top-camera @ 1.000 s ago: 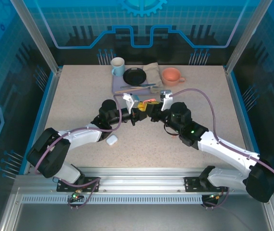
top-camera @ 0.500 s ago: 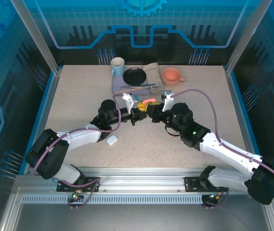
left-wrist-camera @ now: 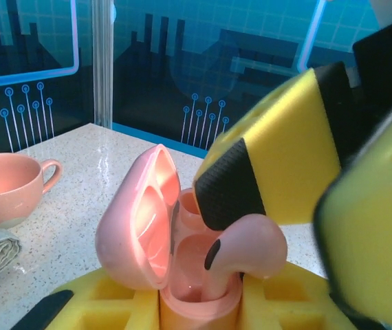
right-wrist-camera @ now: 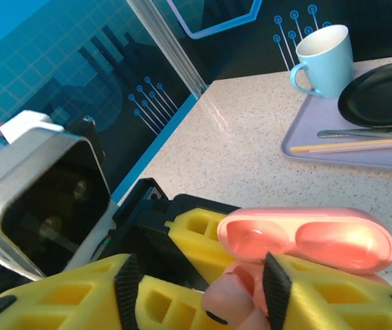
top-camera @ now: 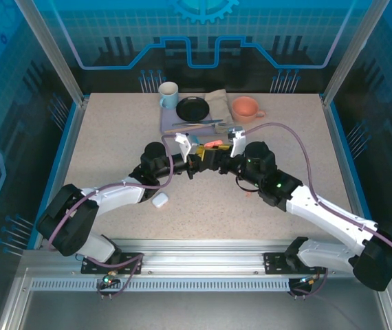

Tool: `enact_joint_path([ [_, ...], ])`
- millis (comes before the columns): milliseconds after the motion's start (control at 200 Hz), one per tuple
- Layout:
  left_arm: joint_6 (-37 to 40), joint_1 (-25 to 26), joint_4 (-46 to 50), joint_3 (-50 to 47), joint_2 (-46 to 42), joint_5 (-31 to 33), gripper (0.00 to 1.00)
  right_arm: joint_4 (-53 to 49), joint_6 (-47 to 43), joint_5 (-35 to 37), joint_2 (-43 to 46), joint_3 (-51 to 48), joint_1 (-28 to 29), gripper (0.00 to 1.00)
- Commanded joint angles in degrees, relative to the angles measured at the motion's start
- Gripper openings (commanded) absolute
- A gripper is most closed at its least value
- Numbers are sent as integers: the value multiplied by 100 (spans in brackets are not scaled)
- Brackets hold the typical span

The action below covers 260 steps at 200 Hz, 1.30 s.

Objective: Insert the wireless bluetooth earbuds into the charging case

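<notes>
**Nose to nose at the centre**

From overhead, the left gripper point(top-camera: 197, 159) and the right gripper point(top-camera: 218, 158) meet tip to tip over the middle of the table point(top-camera: 113, 137). The pink charging case point(top-camera: 213, 145) shows as a salmon sliver at 12 o'clock of their tips. A white case point(top-camera: 159, 200) lies on the table at 7 o'clock, well apart. Toward 12 o'clock a lilac tray point(top-camera: 172, 126) carries a black plate point(top-camera: 192, 108), with a blue mug point(top-camera: 168, 95) at the plate's 10 o'clock and a salmon cup point(top-camera: 245, 108) at its 3 o'clock.

Through the left wrist camera, the left gripper's yellow fingers are pressed on the case's base from 9 and 3 o'clock; they hold it upright with its lid swung open toward 9 o'clock. The pink earbud point(left-wrist-camera: 247, 244) stands stem-down in the case, its head above the rim. One black-taped pad point(left-wrist-camera: 230, 182) of the right gripper lies against it from 11 o'clock.

Through the right wrist camera, the open lid lies at 1 o'clock of the bud, showing two hollows. The right gripper's jaws are spread wider than the bud; the pad at 3 o'clock touches it and the pad at 9 o'clock stands clear, so nothing is pinched.
</notes>
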<state>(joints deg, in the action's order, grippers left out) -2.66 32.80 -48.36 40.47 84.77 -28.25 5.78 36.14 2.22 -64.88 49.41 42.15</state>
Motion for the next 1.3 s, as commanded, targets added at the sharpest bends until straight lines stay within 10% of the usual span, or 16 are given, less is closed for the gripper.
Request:
enact_joint_path([
  [0,81,36,-424,112,-205,-175,0,-426,352,-248,-188,395,-208,61],
  [1296,90,36,-392,140,-128,-119,0,-3462,673,-2204,-258,2084,-140,71],
])
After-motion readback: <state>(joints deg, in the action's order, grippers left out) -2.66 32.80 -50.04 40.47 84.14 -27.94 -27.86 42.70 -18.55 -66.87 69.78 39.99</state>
